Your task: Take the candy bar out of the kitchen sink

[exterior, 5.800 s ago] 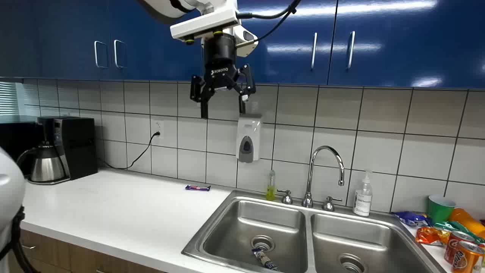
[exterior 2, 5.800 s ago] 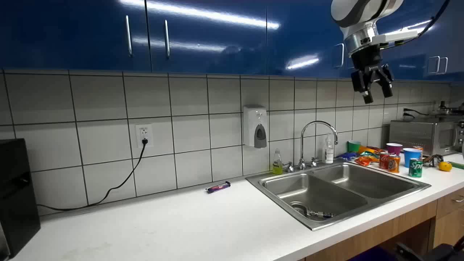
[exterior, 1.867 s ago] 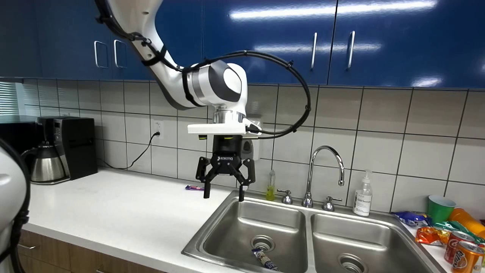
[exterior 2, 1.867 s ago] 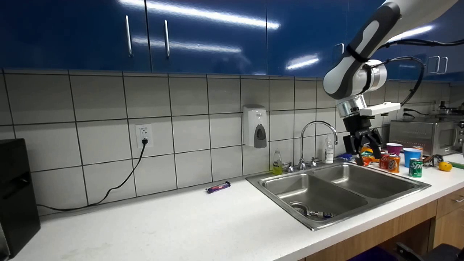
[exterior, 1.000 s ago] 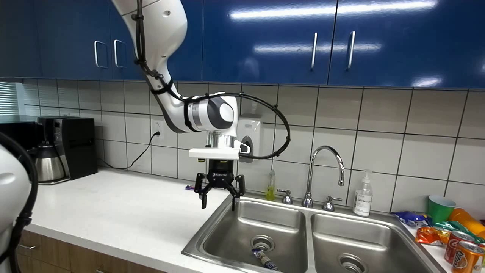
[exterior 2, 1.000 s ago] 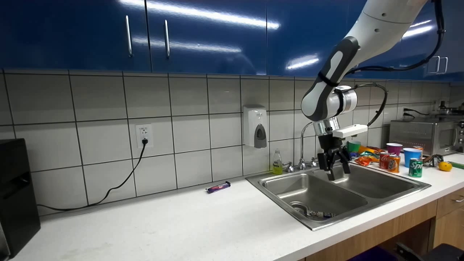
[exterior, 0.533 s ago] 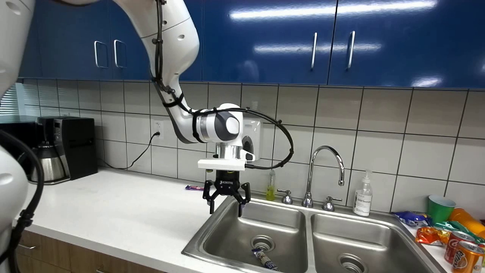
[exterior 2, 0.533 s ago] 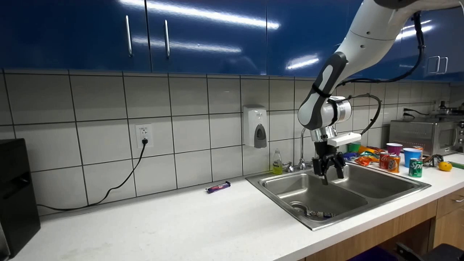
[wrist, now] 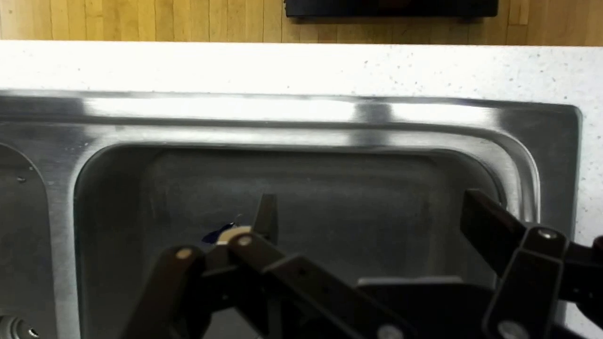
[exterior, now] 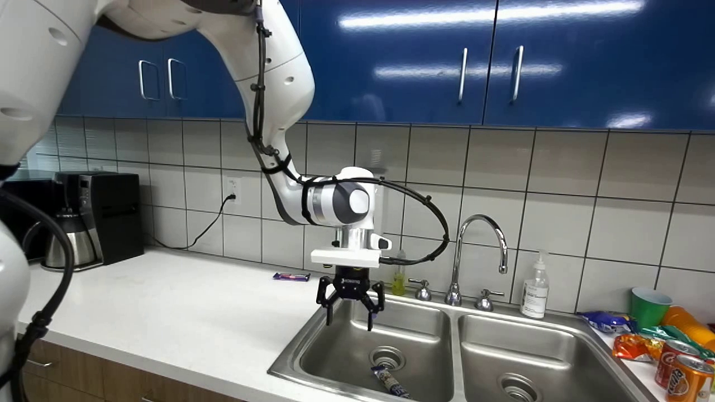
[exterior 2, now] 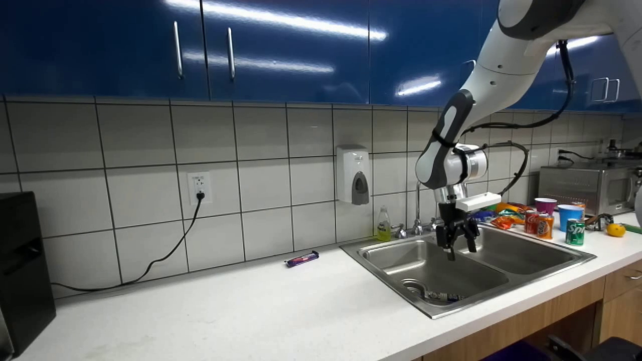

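Blue-ended bar (exterior: 390, 383) is down in the sink (exterior: 287, 363), on the floor of the basin (exterior: 335, 371) nearer the purple packet (exterior: 291, 276). One end sits at the edge of the drain (exterior: 387, 356); touching or not, can't tell. Long axis runs diagonally from there toward the front and the divider (exterior: 456, 357).

The gripper (exterior: 349, 321) hangs over the same basin, pointing down, spread wide, nothing in it, well above the bar. Relation that matters: bar is low and off to the divider side. Wrist view shows just a blue tip beyond the divider-side finger (wrist: 267, 219), rest hidden behind the gripper. Front-back offset I can't call.

Opening runs along the counter (exterior: 195, 312), so skewed to the bar. My read: approach step, grasp not started. Shift toward divider, turn to square up across the bar's width, then go down. Risk: closing off-axis and just spinning it, or clipping the divider. That purple packet on the counter: not the target.
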You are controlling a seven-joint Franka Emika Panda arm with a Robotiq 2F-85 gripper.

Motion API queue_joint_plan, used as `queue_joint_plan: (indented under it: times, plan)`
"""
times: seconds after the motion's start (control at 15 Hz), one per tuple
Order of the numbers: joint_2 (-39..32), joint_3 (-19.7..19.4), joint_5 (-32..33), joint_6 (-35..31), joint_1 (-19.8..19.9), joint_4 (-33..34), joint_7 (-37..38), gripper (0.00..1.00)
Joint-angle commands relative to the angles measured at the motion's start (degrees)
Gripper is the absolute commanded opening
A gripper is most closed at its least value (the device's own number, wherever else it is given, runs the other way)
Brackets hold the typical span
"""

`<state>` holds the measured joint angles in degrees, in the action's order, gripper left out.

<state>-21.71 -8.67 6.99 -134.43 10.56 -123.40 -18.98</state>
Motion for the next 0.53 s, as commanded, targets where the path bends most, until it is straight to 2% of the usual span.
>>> queue_joint_plan:
  times: [0.0, 0.47]
  plan:
    - [-3.84, 1.68, -1.54, -0.54, 2.21, 3.55, -3.20, 1.00]
    - [-10.45, 3.76, -1.76, -2.24, 2.98, 7.84, -4.67, 1.00]
